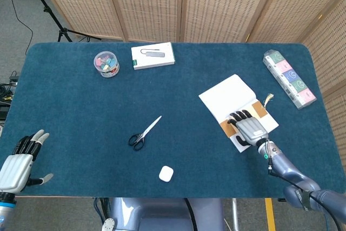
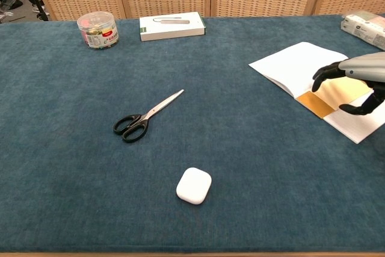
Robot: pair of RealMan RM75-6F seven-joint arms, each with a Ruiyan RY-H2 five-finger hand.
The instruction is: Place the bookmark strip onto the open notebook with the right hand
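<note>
So the brown bookmark [image 2: 320,102] is lying flat across the open notebook [image 2: 299,65], and the right hand [image 2: 356,80] hovers just above it with fingers spread, holding nothing, while the left hand [image 1: 17,163] sits open way off.

Silver-backed hands [image 1: 250,130], black fingers [image 2: 322,76]

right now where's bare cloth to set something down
Widest free patch: left of the scissors, toward the left hand. Also free: between the scissors and the open notebook. Crowded: the notebook, under the right hand and bookmark strip.
</note>
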